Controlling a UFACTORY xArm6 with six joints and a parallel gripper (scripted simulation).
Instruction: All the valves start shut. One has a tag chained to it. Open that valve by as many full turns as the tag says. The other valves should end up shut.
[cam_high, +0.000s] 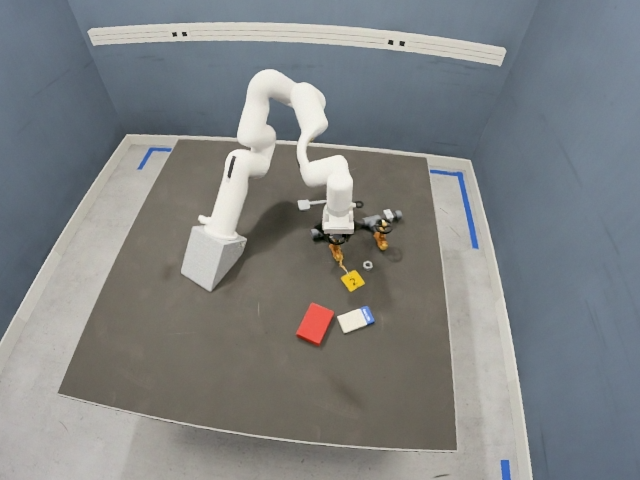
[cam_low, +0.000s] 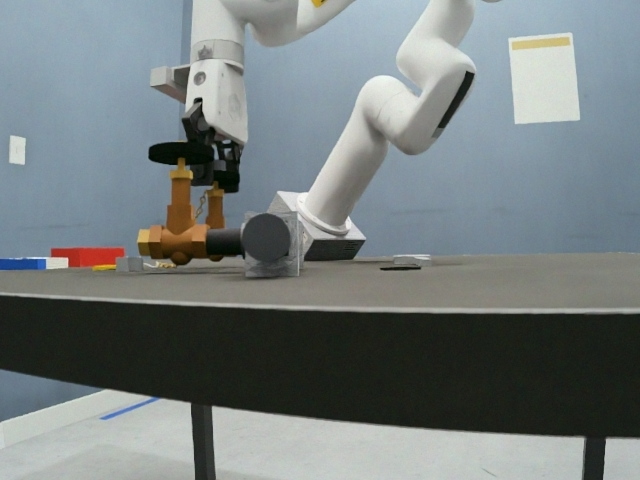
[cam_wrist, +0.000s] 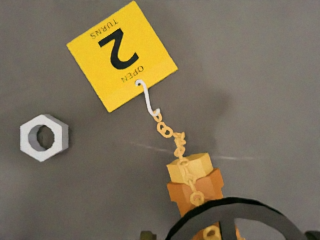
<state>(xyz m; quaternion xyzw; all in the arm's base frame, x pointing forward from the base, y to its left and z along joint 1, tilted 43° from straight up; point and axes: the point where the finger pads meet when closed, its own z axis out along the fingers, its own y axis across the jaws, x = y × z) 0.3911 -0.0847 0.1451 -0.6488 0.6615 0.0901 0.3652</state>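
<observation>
Two brass valves with black handwheels stand on a grey pipe on the dark mat. The tagged valve has a chain that runs to a yellow tag lying flat on the mat. In the wrist view the tag reads "OPEN 2 TURNS". My gripper points straight down and is shut on this valve's handwheel. It also shows in the side view, where the fingers clasp the rim. The other valve stands apart to the right, and its handwheel is free.
A grey hex nut lies on the mat near the tag and also shows in the wrist view. A red block and a white block with a blue end lie nearer the front. A grey pipe end block stands beside the valves.
</observation>
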